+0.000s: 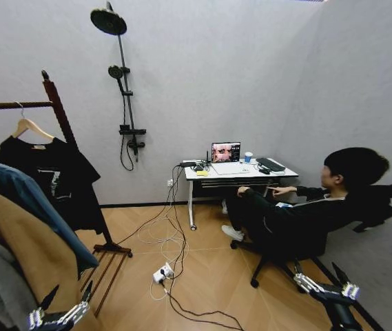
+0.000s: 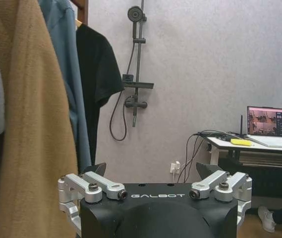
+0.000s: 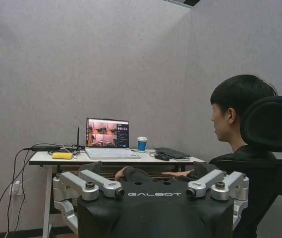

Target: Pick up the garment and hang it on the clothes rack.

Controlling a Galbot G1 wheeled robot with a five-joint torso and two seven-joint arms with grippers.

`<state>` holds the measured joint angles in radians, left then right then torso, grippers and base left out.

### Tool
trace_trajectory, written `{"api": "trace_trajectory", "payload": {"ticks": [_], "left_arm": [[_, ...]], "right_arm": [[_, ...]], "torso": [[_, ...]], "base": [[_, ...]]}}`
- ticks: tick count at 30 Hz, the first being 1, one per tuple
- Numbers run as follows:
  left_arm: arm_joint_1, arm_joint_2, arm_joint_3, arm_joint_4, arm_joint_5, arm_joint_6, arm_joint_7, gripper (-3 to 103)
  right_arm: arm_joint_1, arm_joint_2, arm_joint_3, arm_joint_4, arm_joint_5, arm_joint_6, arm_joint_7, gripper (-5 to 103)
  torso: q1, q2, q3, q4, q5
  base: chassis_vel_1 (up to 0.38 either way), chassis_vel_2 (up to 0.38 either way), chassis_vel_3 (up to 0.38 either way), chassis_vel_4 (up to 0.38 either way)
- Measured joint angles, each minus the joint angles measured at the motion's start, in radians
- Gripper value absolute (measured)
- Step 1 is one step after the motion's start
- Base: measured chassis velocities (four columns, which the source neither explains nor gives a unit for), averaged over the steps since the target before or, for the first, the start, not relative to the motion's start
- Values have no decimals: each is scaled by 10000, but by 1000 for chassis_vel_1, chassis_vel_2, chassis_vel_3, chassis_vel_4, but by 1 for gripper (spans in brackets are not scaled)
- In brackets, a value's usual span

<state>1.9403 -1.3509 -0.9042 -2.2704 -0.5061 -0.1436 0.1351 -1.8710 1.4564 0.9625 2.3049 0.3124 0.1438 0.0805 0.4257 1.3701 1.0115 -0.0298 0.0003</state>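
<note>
Here the tall dark reddish-brown wooden clothes rack (image 1: 56, 103) is seen at the head view's left, its horizontal top bar crowded: a black T-shirt (image 1: 58, 176) on a wooden hanger is hung nearest the knob-topped end post, then a blue-green long-sleeved garment (image 1: 27, 200), then a tan coat (image 1: 16, 255) and a grey piece at the edge. The left gripper (image 1: 63, 305) is held low, just before the tan coat, jaws spread and empty. The right gripper (image 1: 323, 276) is held low on the other side, jaws likewise spread, near a seated person's black office chair (image 1: 382, 200). Behind, a white desk (image 1: 240, 172) carrying an open laptop (image 1: 225, 152) is placed against the grey wall, beside a black shower fixture (image 1: 121, 83); black cables (image 1: 168, 227) are strewn across the wooden floor.
</note>
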Motion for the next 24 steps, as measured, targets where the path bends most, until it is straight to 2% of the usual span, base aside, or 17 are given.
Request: {"api": "trace_trajectory", "payload": {"ticks": [8,24], "left_arm": [[0,0,-1,0,0,0,-5,100],[-1,0,0,0,0,0,-2,100]], "right_arm": [[-3,2,-1,1,0,0,-1,100],[-2,1,0,0,0,0,-1,100]], "torso": [[-7,5,-3,-1,-7],[-3,3,-1,-1,-3]], "base": [[121,63,-113,-94],[11,-10,-8,8]]}}
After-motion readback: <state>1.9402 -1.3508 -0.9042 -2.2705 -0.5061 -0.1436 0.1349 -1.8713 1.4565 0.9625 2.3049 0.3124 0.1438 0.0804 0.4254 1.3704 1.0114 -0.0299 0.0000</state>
